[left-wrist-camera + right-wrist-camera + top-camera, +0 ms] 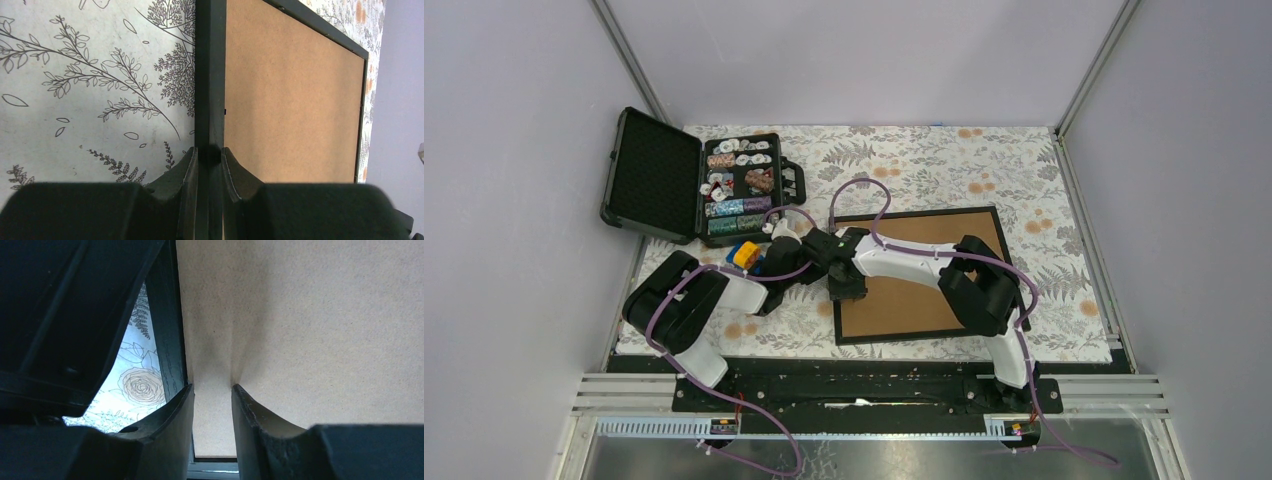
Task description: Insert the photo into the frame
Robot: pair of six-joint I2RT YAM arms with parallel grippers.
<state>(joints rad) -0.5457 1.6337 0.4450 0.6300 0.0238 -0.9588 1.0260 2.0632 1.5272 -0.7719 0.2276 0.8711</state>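
While the left gripper (210, 150) clamps the frame (904, 300) by its left edge: hold it flat, back-up, right of centre.
Right gripper (212, 387): jaws parted, empty, over the backing board (325, 315); press gently.
Photo: you cannot see it.

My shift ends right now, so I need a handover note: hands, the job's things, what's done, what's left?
Left hand: shut on the frame's edge moulding.
Right hand: open, tips over the frame's brown back, holding nothing.
Frame: flat on the table, back up.
Photo: not visible in any view.
Done: cannot tell whether the photo is inside.
Left: find the photo; fit it if needed.
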